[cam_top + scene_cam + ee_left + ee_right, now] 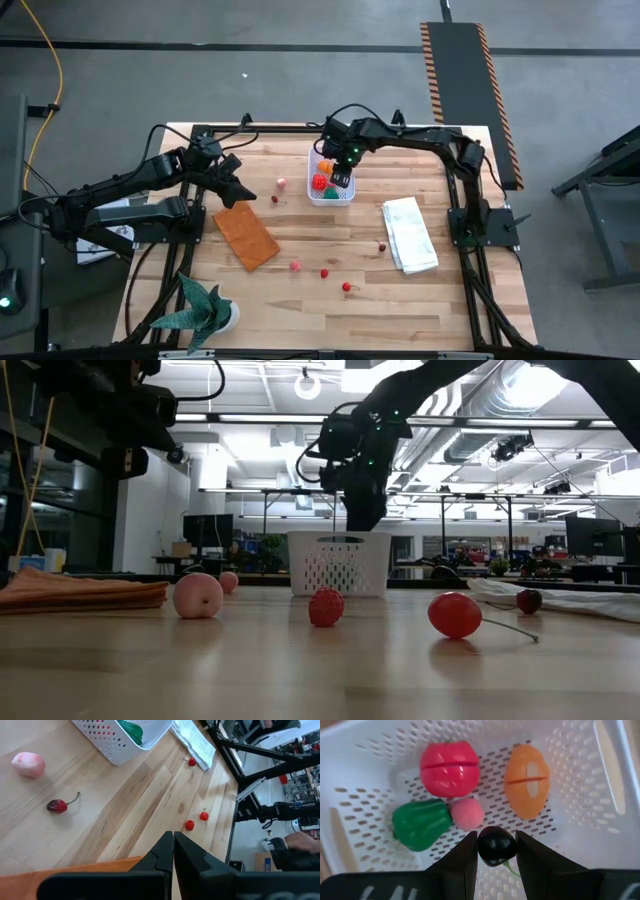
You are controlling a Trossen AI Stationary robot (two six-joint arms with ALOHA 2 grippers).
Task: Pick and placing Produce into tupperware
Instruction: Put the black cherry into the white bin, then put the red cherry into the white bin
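Observation:
The tupperware (330, 182) is a white perforated tub at the table's far middle. The right wrist view shows inside it a red tomato-like ball (450, 767), an orange piece (527, 780), a green piece (420, 825) and a pink ball (467, 813). My right gripper (496, 851) is above the tub (340, 565), shut on a dark berry (496, 845). My left gripper (173, 845) is shut and hovers above the orange-brown flat rectangle (245, 235). A pink piece (28, 764) and a dark stemmed berry (57, 806) lie left of the tub. Red berries (324, 272) lie nearer. My right gripper pinches the dark berry (496, 845) between its two fingers (467, 855), one on each side of the berry. The fingers come from above, pointing down into the tub. The berry is lifted clear of the tub's floor, its green stem (510, 867) trailing beneath.
A folded white cloth (410, 233) lies right of the tub, with a red berry (382, 246) beside it. A green spiky plant (200, 310) stands at the near left corner. Bare wood lies between the tub and the near edge, dotted with berries (455, 614).

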